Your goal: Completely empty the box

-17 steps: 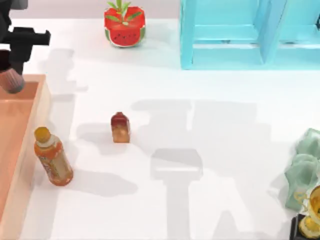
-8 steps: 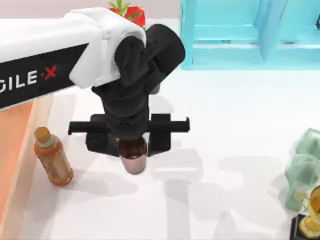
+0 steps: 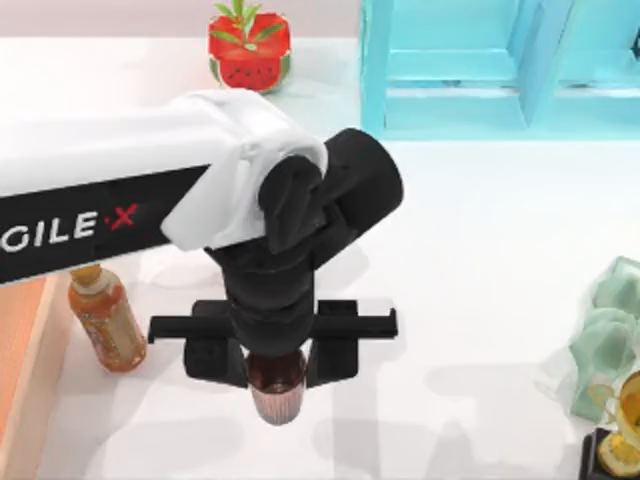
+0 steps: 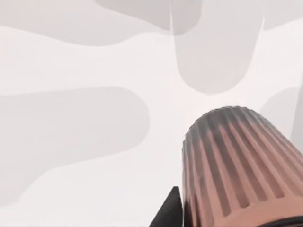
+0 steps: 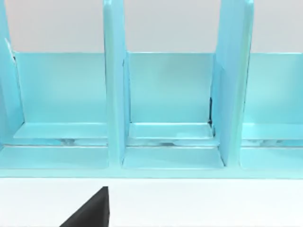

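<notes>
Fingers (image 3: 322, 352) of left arm clench ribbed cup (image 3: 276, 394) over open table (image 3: 480, 260), beyond box (image 3: 40, 345) rim.

You are looking at the box (image 3: 22, 370) lying at the table's (image 3: 480, 260) left edge, the bottle (image 3: 105, 318) standing just right of it. The left gripper (image 3: 275, 375) is hanging mid-table, right of the bottle. The shelf (image 3: 480, 70) is sitting at the far right, the planter (image 3: 249, 45) left of it.
</notes>
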